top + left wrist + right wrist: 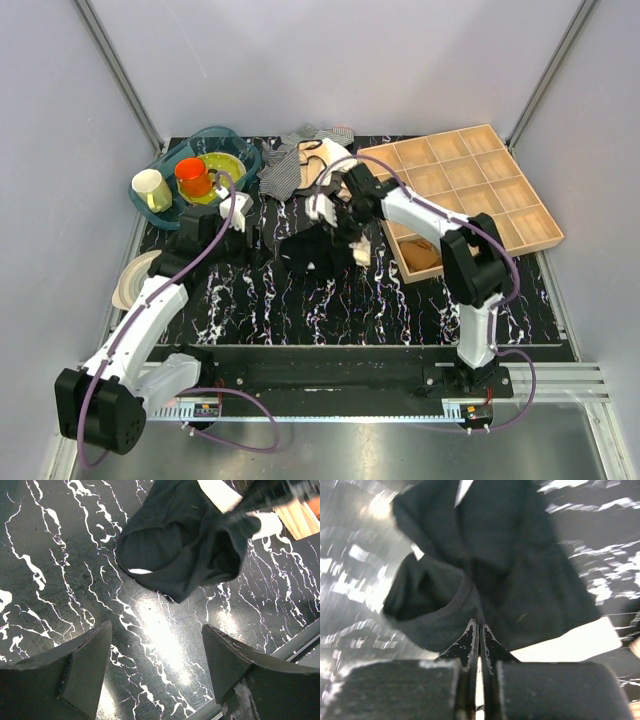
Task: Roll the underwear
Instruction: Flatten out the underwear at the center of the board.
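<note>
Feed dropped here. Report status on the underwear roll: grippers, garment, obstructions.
Left gripper open, empty, above the table. Right gripper shut on the underwear, at its edge. Garment bunched, not rolled. Striped cloth behind, apart from it.

I saw plain grey walls [330, 60] around the table [400, 310]. Its top was black with white veins and shone brightly.

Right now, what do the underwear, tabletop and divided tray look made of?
The underwear: soft black knit fabric, matte; it drapes in folds, with a ribbed band. The tabletop: glossy black marble-look surface, white veins, lamp glare; possibly laminate. The divided tray: pale unfinished-looking wood, probably thin plywood.
</note>
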Motion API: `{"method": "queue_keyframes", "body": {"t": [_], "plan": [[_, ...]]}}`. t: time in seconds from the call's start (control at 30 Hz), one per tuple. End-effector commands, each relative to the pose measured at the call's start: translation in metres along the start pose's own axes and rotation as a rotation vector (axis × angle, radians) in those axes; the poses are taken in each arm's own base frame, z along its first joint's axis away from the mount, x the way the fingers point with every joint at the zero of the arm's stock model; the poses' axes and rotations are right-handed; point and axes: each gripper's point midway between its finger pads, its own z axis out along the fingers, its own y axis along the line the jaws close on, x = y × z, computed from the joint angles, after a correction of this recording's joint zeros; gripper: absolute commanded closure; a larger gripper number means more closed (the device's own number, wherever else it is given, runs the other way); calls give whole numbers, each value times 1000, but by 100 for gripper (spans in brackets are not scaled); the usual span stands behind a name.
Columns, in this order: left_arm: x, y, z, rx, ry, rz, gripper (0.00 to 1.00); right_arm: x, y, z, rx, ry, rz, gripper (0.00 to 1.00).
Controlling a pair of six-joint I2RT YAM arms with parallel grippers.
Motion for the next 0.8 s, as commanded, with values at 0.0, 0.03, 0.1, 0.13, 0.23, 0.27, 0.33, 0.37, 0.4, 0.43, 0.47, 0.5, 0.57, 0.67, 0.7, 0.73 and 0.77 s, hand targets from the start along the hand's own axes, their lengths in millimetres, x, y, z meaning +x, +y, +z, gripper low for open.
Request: {"method": "queue_keyframes", "body": {"t": [0.0,0.03,0.1,0.13,0.23,0.27,0.33,0.37,0.4,0.43,0.47,0.5,0.57,0.67,0.7,0.73,0.77], "plan": [[-17,5,-6,-35,-44,45,24,-50,-74,1,192,-105,273,87],[-16,7,-6,-46,-42,47,24,-44,-87,1,242,-73,322,81],[-14,8,-6,-51,-35,47,23,-39,-99,2,264,-40,329,70],[-14,7,-6,-45,-37,49,23,-40,-100,-5,273,-47,319,67],[-12,5,-4,-26,-28,43,22,-37,-87,-21,222,-89,308,59],[-11,4,-2,-18,-20,39,22,-42,-77,-34,209,-112,295,59],[-9,-2,1,22,-5,33,22,-40,-65,-48,178,-147,295,57],[-7,-4,2,39,4,26,22,-40,-54,-56,167,-155,294,55],[-4,-5,5,54,20,15,22,-36,-48,-56,152,-153,299,54],[-4,-11,7,87,26,10,22,-30,-48,-58,163,-144,322,53],[-3,-12,8,101,34,2,22,-24,-49,-56,163,-136,349,52],[0,-13,11,114,50,-8,22,-20,-52,-55,169,-133,376,52],[3,-16,13,133,66,-22,22,-13,-68,-58,175,-168,483,49],[7,-16,15,138,85,-31,22,-9,-94,-55,180,-215,622,45],[8,-16,16,139,88,-33,22,-7,-96,-51,171,-205,653,45],[8,-16,16,142,91,-35,22,-5,-100,-49,169,-200,693,45],[9,-16,16,142,92,-37,22,-2,-107,-42,164,-195,712,44]]}}
